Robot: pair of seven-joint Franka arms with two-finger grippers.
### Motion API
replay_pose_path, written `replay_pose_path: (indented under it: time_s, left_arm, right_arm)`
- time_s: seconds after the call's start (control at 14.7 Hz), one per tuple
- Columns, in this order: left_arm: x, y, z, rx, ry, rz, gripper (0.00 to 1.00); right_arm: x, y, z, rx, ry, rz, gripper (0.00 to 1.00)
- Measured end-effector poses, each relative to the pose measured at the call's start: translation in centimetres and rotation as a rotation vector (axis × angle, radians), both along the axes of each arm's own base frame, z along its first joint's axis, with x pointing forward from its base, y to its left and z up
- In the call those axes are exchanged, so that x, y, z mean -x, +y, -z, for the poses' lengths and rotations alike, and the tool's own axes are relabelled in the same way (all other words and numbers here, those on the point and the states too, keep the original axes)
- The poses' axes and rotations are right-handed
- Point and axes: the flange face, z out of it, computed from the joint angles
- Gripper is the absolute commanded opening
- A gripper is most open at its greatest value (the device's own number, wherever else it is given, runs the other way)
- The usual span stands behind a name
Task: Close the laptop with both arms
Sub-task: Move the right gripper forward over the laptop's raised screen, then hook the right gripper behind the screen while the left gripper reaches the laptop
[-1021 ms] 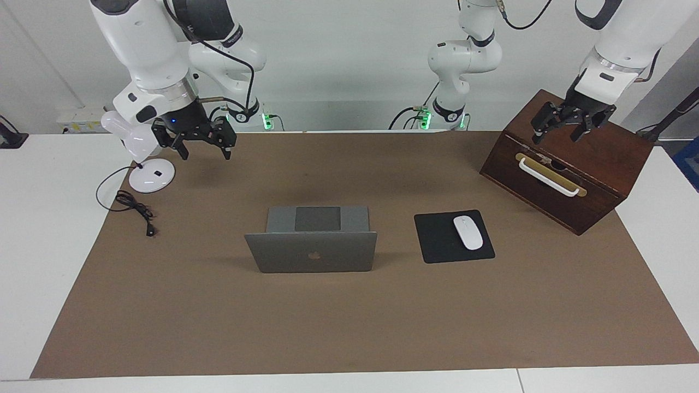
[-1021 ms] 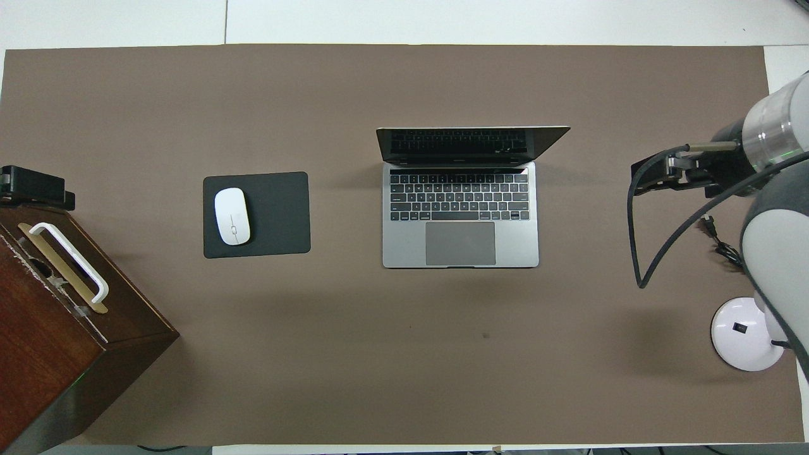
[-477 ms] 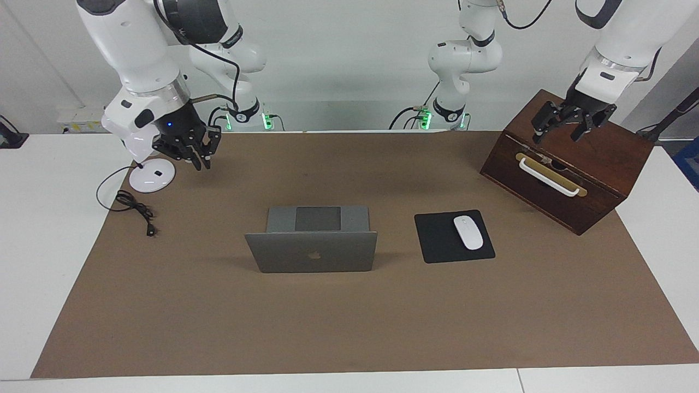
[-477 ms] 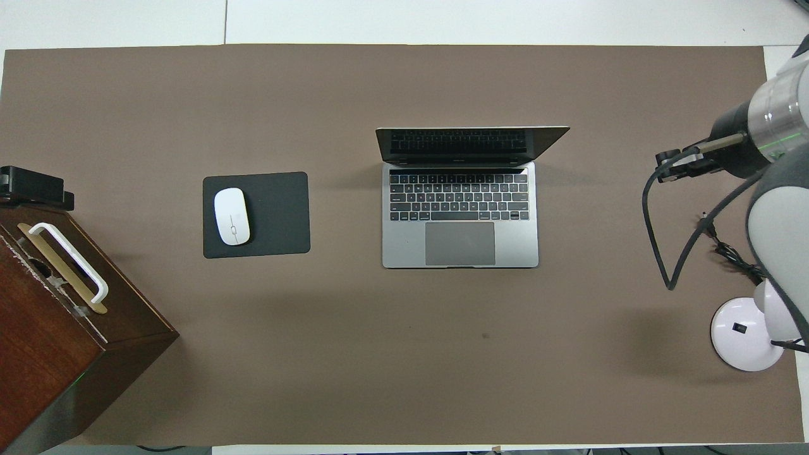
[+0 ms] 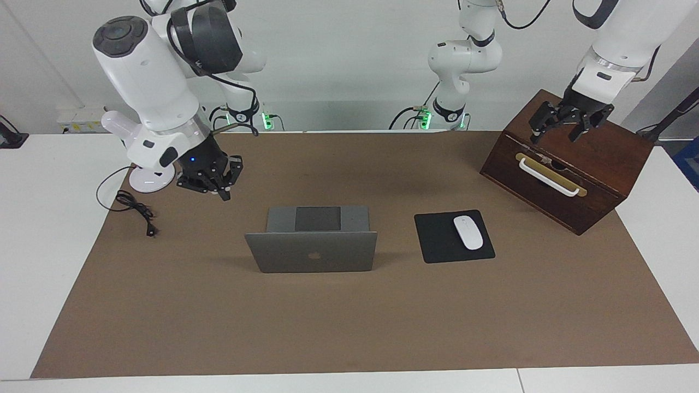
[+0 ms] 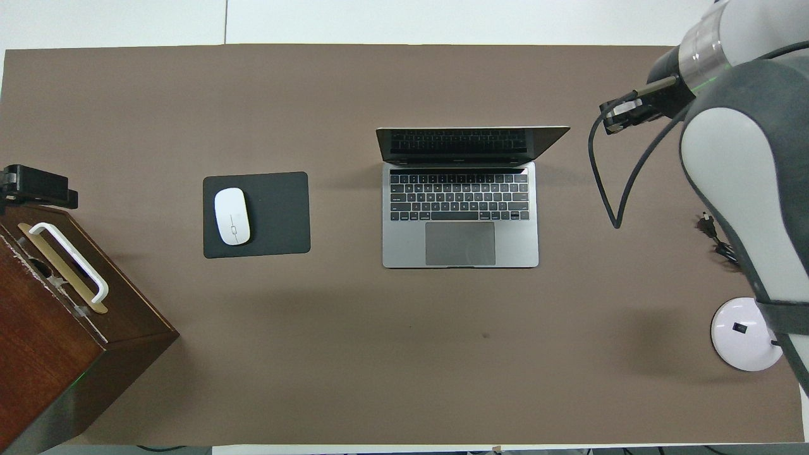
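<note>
The silver-grey laptop (image 5: 311,252) stands open in the middle of the brown mat, its lid upright and its apple logo facing away from the robots. The overhead view shows its dark keyboard (image 6: 460,197). My right gripper (image 5: 221,188) hangs shut and empty over the mat, between the lamp base and the laptop, clear of the laptop. In the overhead view the right arm's wrist (image 6: 695,44) covers most of it. My left gripper (image 5: 565,123) is open over the top of the wooden box, holding nothing.
A dark wooden box (image 5: 600,164) with a white handle (image 5: 546,176) sits at the left arm's end. A white mouse (image 5: 468,232) lies on a black mouse pad (image 5: 437,240) beside the laptop. A white lamp base (image 5: 143,179) and a black cable (image 5: 134,207) are at the right arm's end.
The right gripper has swung from beside the lamp base toward the laptop, then shut. The left gripper has stayed over the box, barely moving.
</note>
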Motion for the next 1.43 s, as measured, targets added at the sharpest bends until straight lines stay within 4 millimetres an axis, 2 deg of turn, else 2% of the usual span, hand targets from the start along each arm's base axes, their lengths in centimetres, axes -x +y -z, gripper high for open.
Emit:
replay_pose_path:
  time_s: [0.07, 0.14, 0.27, 0.41, 0.68, 0.89, 1.16, 1.43]
  left_arm:
    - [-0.1, 0.0, 0.1, 0.000, -0.009, -0.004, 0.02]
    - [-0.1, 0.0, 0.3, 0.000, -0.007, -0.010, 0.00]
    - [0.1, 0.0, 0.8, 0.000, 0.003, -0.019, 0.00]
    - [0.2, 0.0, 0.9, 0.001, 0.003, -0.020, 0.00]
    - [0.1, -0.2, 0.7, 0.001, -0.027, -0.017, 0.00]
    - [-0.5, -1.1, 1.3, 0.005, -0.088, -0.003, 0.00]
    - [0.0, -6.1, 4.4, 0.022, -0.191, 0.047, 0.00]
    - [3.0, -11.6, 8.2, 0.066, -0.319, 0.066, 0.00]
  right_arm:
    - [-0.9, 0.7, 0.2, -0.018, -0.023, -0.009, 0.00]
    - [-1.9, 1.6, 0.6, -0.037, -0.049, -0.016, 0.00]
    - [-3.5, 3.5, 2.6, -0.063, -0.081, -0.021, 0.00]
    - [-5.1, 4.6, 4.6, -0.087, -0.121, -0.019, 0.00]
    - [-7.4, 4.8, 7.8, -0.118, -0.170, -0.001, 0.00]
    - [-7.9, 5.7, 9.6, -0.128, -0.158, -0.008, 0.00]
    - [-7.8, 6.6, 10.3, -0.138, -0.142, 0.022, 0.00]
    - [-7.6, 7.2, 11.6, -0.146, -0.112, 0.030, 0.00]
